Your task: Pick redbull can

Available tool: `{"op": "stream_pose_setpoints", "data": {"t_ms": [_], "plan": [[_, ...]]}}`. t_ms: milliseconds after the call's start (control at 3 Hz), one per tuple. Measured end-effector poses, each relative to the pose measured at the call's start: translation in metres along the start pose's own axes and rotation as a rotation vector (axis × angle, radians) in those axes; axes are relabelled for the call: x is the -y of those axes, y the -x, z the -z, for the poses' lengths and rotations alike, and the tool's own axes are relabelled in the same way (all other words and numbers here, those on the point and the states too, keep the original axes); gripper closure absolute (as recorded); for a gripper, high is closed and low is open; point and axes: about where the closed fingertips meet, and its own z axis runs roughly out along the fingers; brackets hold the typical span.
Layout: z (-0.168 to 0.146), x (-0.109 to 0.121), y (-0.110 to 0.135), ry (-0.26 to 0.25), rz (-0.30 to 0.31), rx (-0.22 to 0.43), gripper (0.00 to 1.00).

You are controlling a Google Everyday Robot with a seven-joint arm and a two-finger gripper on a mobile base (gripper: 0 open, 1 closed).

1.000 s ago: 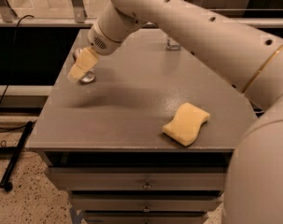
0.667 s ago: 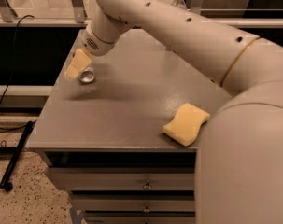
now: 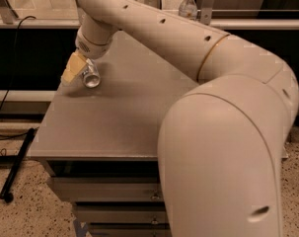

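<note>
The redbull can lies on its side near the left edge of the grey table, with a shiny silver end facing the camera. My gripper is right at the can, coming down from above and on its left side, and touches or nearly touches it. A yellowish part of the gripper shows just left of the can. The big cream arm reaches across the view from the right and hides the right part of the table.
A clear water bottle with a white cap stands at the back of the table. Drawers sit under the tabletop. A black cable and rod lie on the speckled floor at left. A railing runs behind.
The arm has swung closer to the camera and now covers the right of the table, hiding the yellow sponge. The gripper stays at the can near the left edge.
</note>
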Motion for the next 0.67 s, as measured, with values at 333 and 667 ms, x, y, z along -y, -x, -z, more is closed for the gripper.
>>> {"op": "stream_pose_setpoints", "data": {"t_ms": [333, 667], "plan": [[-0.018, -0.0018, 0.0014, -0.01, -0.032, -0.048, 0.14], [-0.0262, -0.0017, 0.0023, -0.022, -0.047, -0.071, 0.37]]}}
